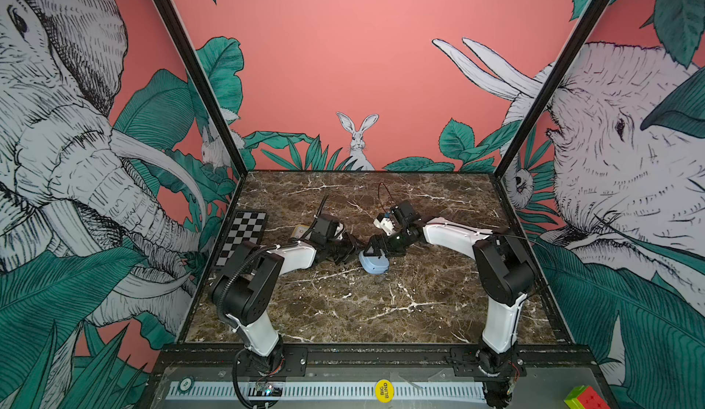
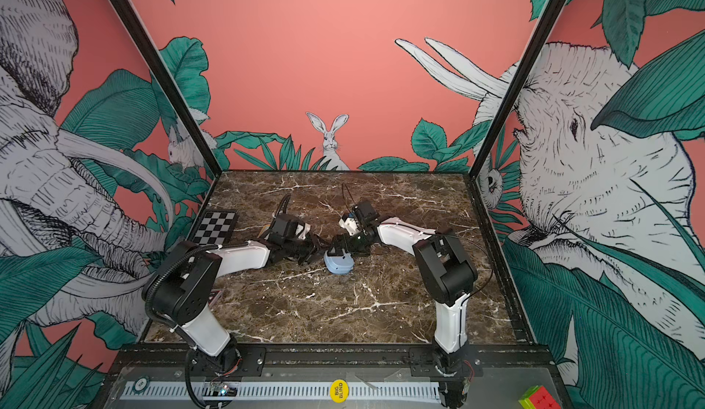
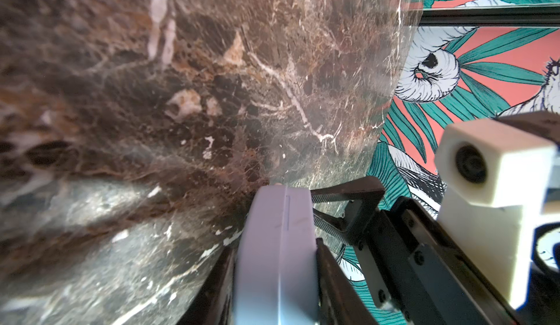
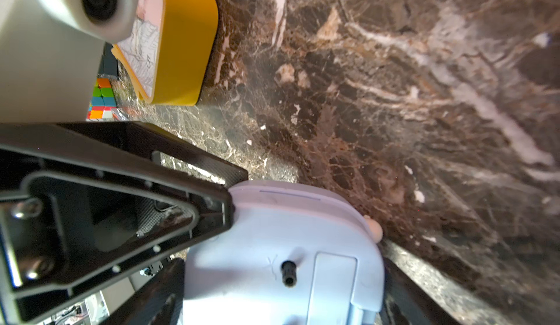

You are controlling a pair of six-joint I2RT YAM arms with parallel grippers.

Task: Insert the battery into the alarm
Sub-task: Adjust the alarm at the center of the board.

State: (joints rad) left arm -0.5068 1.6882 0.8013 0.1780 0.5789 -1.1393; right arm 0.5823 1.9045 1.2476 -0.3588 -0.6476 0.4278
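Note:
The light blue alarm (image 1: 374, 264) (image 2: 338, 264) is at the middle of the marble table (image 1: 381, 311), between both arms. My left gripper (image 1: 353, 253) (image 3: 274, 244) is shut on the alarm (image 3: 272, 247), its fingers (image 3: 325, 266) pressed flat on the two broad faces. My right gripper (image 1: 375, 251) (image 4: 285, 266) is open wide, one finger on each side of the alarm (image 4: 266, 235). The alarm's back faces the right wrist camera, with a black knob (image 4: 288, 273) and a shut compartment cover (image 4: 333, 281). The battery is out of view.
A yellow tray (image 4: 185, 35) (image 1: 300, 231) lies behind the left wrist. A checkerboard (image 1: 244, 235) lies at the table's left edge. A colour cube (image 1: 583, 399) and a yellow "BIG BLIND" disc (image 1: 384, 390) sit on the front ledge. Patterned walls enclose three sides.

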